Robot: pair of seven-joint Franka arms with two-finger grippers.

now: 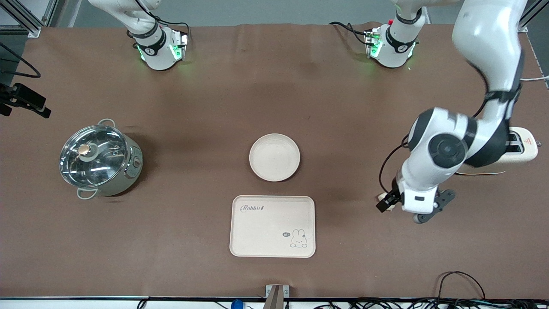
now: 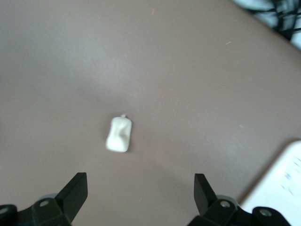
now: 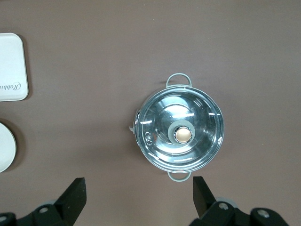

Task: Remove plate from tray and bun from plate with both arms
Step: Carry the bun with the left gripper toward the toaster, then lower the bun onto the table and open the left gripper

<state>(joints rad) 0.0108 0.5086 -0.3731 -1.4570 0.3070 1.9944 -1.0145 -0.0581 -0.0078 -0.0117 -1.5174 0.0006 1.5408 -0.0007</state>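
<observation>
The round cream plate (image 1: pixel 274 157) lies on the brown table just farther from the front camera than the rabbit tray (image 1: pixel 272 226); its edge also shows in the right wrist view (image 3: pixel 5 146). The small pale bun (image 1: pixel 381 197) lies on the table toward the left arm's end and is plain in the left wrist view (image 2: pixel 119 134). My left gripper (image 1: pixel 386 202) hangs well above the bun, open and empty (image 2: pixel 140 188). My right gripper (image 3: pixel 138 188) is open and empty, high above the table beside the pot, at the left edge of the front view.
A steel pot with a glass lid (image 1: pixel 99 161) stands toward the right arm's end (image 3: pixel 178 134). A white toaster (image 1: pixel 521 146) stands at the left arm's end, partly hidden by that arm. The tray's corner shows in the right wrist view (image 3: pixel 11 66).
</observation>
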